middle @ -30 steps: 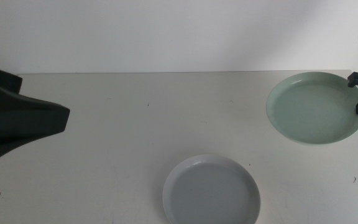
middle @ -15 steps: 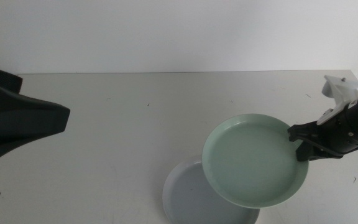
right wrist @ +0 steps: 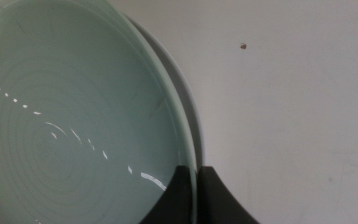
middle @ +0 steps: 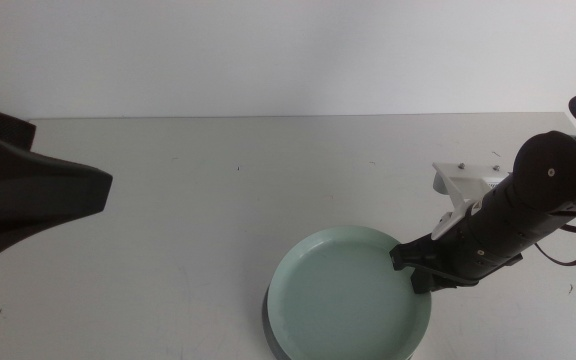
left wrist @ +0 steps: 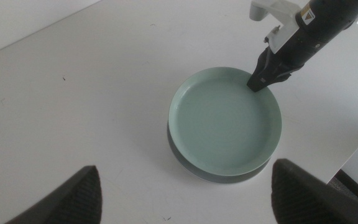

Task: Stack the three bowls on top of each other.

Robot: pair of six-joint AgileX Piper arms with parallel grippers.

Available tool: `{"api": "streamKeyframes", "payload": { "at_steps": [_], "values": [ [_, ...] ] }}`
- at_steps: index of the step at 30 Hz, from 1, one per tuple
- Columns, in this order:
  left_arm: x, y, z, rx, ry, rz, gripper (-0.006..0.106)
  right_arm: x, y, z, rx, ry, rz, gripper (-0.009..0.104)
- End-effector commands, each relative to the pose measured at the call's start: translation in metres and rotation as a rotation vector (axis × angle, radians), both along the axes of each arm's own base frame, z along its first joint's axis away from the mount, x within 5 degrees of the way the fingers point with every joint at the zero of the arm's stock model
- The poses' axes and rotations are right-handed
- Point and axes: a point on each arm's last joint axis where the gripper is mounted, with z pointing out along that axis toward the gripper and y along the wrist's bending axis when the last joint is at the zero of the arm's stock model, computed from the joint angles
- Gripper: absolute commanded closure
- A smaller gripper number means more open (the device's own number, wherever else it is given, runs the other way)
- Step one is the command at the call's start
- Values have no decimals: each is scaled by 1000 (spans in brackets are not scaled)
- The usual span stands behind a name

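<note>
The mint green bowl (middle: 346,296) is held by its rim in the right gripper (middle: 416,268), whose jaws are pinched narrowly on the edge at the bowl's right side. One jaw is seen inside the rim and the other outside it in the right wrist view, with the thin rim (right wrist: 188,163) between them. The green bowl is positioned directly over the grey-blue bowl (middle: 270,332), which lies on the white table (middle: 188,200) near the front edge, right of centre. Only a narrow dark crescent of the lower bowl is shown beneath the green one (left wrist: 225,122) in the left wrist view (left wrist: 185,163). Whether the green bowl is fully seated on the lower bowl or held just above it cannot be told. The right arm (middle: 548,195) is extended in from the right side of the table, angled down towards the bowls. The left gripper (middle: 38,195) is kept at the left side of the table, well apart from the bowls, with its jaws spread wide and nothing held between them.
</note>
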Motion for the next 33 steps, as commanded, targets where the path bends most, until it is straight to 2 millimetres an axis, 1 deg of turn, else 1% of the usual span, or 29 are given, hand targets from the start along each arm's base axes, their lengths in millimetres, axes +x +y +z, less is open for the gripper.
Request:
{"api": "streamKeyframes", "payload": {
  "at_steps": [1, 7, 10, 12, 16, 22, 24, 26, 31, 33],
  "values": [
    [0, -1, 12, -60, -56, 11, -5, 3, 2, 15, 28, -65, -5, 96],
    [0, -1, 12, -60, -56, 11, -5, 1, 2, 13, 20, -37, 17, 96],
    [0, -1, 12, -60, -56, 11, -5, 0, 2, 13, 26, -28, 22, 94],
    [0, -1, 12, -60, -56, 11, -5, 0, 3, 13, 35, -30, 29, 90],
    [0, -1, 12, -60, -56, 11, -5, 0, 5, 14, 57, -33, 42, 75],
    [0, -1, 12, -60, -56, 11, -5, 1, 8, 18, 83, -29, 44, 48],
    [0, -1, 12, -60, -56, 11, -5, 3, 9, 23, 90, -26, 45, 42],
    [0, -1, 12, -60, -56, 11, -5, 5, 11, 30, 99, -26, 47, 40],
    [0, -1, 12, -60, -56, 11, -5, 10, 16, 54, 124, -32, 74, 40],
    [0, -1, 12, -60, -56, 11, -5, 11, 16, 68, 134, -53, 89, 40]
  ]
}}
